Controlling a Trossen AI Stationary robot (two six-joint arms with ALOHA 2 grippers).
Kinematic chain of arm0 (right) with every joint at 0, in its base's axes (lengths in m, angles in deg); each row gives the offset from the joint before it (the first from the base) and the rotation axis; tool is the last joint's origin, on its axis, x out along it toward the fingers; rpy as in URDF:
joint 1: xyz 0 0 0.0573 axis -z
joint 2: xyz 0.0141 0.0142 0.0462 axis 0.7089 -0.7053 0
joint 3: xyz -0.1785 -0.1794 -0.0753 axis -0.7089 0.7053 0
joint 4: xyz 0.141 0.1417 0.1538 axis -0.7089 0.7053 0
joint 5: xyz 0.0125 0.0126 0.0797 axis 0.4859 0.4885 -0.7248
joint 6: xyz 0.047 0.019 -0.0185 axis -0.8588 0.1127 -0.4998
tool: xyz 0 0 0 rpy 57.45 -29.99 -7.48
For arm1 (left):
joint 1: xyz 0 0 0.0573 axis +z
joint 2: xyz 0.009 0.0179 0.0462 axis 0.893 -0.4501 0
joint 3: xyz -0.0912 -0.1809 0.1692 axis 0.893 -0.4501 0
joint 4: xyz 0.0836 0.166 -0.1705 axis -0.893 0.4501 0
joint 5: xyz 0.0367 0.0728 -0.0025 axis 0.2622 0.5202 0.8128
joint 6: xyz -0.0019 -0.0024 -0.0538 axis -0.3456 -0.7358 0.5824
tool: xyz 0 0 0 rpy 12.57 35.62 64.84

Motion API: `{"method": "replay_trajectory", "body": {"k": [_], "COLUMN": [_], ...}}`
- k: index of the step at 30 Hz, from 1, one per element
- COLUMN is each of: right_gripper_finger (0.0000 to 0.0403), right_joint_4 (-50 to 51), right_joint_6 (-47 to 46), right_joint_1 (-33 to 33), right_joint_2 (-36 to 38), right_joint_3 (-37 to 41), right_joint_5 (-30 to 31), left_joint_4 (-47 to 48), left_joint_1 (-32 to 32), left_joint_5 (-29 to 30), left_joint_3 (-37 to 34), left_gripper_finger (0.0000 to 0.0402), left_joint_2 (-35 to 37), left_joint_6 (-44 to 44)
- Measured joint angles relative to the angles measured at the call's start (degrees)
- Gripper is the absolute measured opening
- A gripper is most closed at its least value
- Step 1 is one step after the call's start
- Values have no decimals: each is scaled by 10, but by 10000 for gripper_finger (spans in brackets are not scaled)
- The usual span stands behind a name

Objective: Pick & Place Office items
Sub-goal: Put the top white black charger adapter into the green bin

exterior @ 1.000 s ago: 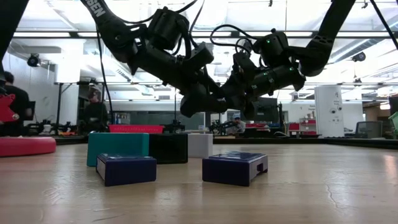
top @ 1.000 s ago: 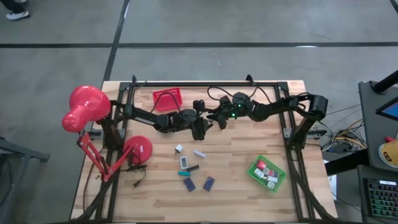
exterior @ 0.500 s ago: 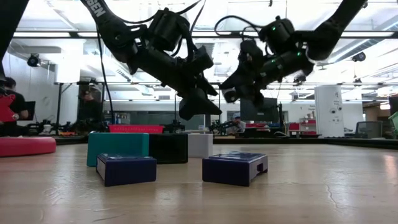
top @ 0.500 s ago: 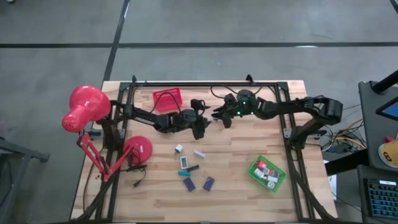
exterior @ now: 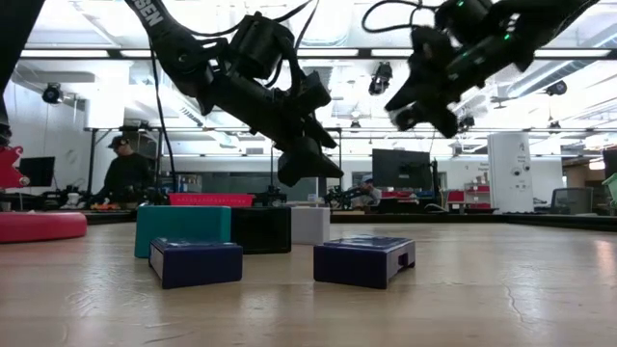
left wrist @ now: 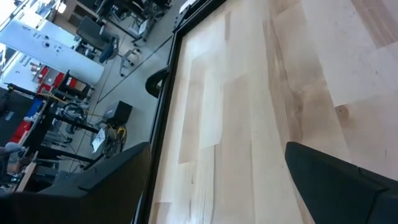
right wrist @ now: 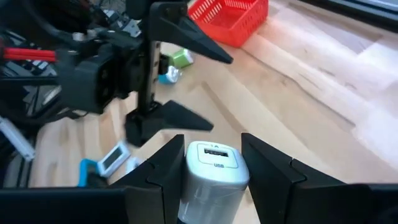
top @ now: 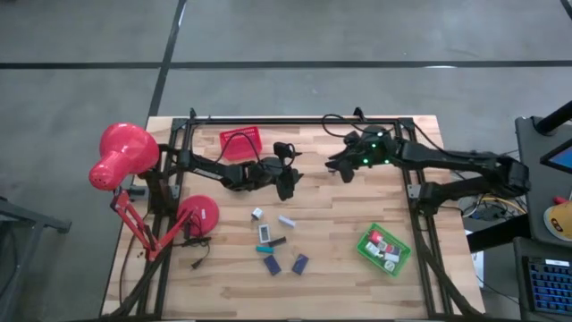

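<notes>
Right gripper (right wrist: 214,165), at 1 o'clock over the table (top: 357,215), clamps a silver-white USB charger (right wrist: 214,168), rounded, with 1 port on its face. Left gripper (top: 288,170), near centre, hangs spread and empty above scattered navy, teal and white items (top: 273,237).

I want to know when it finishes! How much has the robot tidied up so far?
Done: the green plastic tray already holds several small pieces. In hand: the right gripper is shut on a silver-white USB charger block, held high above the table. Left: about seven small navy, teal and white pieces still lie mid-table. The left gripper hangs open and empty.
</notes>
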State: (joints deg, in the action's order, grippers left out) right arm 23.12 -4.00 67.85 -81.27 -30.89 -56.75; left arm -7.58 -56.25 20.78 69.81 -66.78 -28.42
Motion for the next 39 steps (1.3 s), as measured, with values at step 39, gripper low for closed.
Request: {"method": "replay_trajectory", "body": {"k": [39], "right_gripper_finger": [139], "right_joint_4": [586], "right_joint_6": [-576], "right_joint_1": [-418], "right_joint_2": [35], "right_joint_3": [-151], "right_joint_5": [119], "left_joint_4": [-2], "left_joint_1": [0], "left_joint_5": [-1], "left_joint_3": [0], "left_gripper_finger": [376], "left_joint_2": [0], "left_joint_6": [13]}}
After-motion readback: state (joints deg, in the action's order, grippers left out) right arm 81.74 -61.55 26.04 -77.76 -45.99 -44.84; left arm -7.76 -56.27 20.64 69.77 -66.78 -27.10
